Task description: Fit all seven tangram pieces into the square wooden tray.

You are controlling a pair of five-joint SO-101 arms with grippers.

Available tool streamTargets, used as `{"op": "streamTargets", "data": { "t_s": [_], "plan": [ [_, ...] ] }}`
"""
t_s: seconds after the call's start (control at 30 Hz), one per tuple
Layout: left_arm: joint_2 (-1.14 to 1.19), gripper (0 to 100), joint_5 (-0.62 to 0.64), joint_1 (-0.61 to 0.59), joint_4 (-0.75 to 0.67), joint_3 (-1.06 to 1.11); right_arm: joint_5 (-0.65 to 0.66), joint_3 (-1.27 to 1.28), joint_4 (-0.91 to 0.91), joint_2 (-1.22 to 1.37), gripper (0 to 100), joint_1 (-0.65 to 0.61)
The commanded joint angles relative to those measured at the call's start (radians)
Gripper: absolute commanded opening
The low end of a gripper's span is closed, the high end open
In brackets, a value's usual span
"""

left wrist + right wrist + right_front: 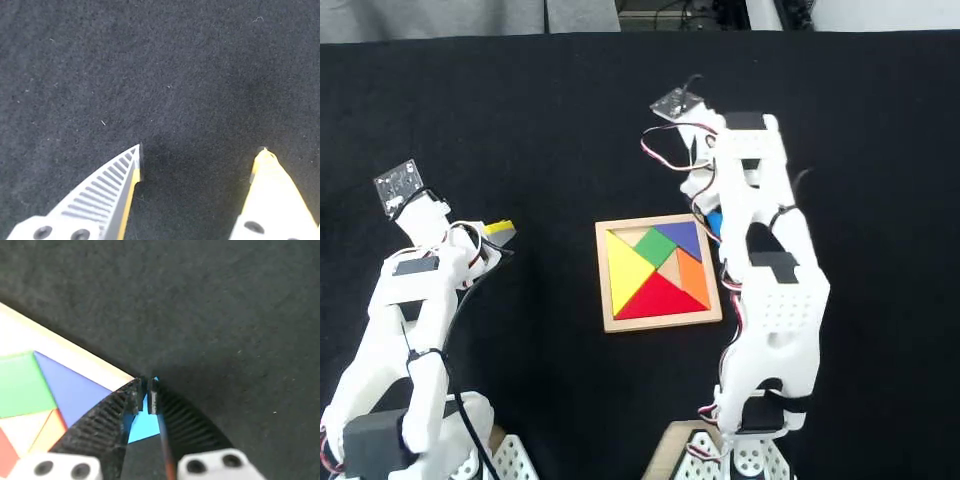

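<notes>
Right wrist view: the right gripper (146, 389) pinches a light-blue flat tangram piece (142, 427) just outside the right rim of the square wooden tray (662, 321). An apparent tan gap (669, 266) lies to its left. The left gripper (200, 152) is spread, well apart at far left.

We find no legible text, numbers, labels or signs in any view. We checked the wooden tray (604, 280), the tangram pieces (660, 270) and the black surface (520, 100). None carries a readable marking.
</notes>
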Motion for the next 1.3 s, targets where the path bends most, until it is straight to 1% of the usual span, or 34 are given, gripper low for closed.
{"op": "streamTargets", "data": {
  "t_s": [0.0, 0.23, 0.33, 0.43, 0.67, 0.73, 0.83, 0.9, 1.07, 1.1, 1.27],
  "plan": [
    [-0.003, 34, 0.009, 0.015, -0.018, -0.005, -0.009, -0.039, -0.051, -0.012, 3.5, -0.009],
    [-0.003, 34, 0.009, 0.015, -0.018, -0.005, -0.006, -0.038, -0.094, 0.035, 3.5, 0.034],
    [-0.003, 34, 0.009, 0.015, -0.018, -0.005, 0.035, -0.038, -0.091, 0.059, 3.5, 0.037],
    [-0.003, 34, 0.009, 0.015, -0.018, -0.005, 0.048, -0.041, -0.094, 0.062, 3.5, 0.043],
    [-0.003, 34, 0.009, 0.015, -0.018, -0.005, 0.054, -0.104, -0.069, 0.065, 3.5, 0.141],
    [-0.003, 34, 0.009, 0.015, -0.018, -0.005, 0.107, -0.119, -0.023, 0.067, 3.5, 0.166],
    [-0.003, 34, 0.009, 0.015, -0.018, -0.005, 0.278, -0.120, 0.095, 0.065, 3.5, 0.187],
    [-0.003, 34, 0.009, 0.015, -0.018, -0.005, 0.365, -0.125, 0.183, 0.061, 3.5, 0.206],
    [-0.003, 34, 0.009, 0.015, -0.018, -0.005, 0.512, -0.166, 0.350, 0.012, 3.5, 0.244],
    [-0.003, 34, 0.009, 0.015, -0.018, -0.005, 0.534, -0.182, 0.368, -0.008, 3.5, 0.250],
    [-0.003, 34, 0.009, 0.015, -0.018, -0.005, 0.535, -0.202, 0.377, -0.087, 3.8, 0.253]
  ]
}}
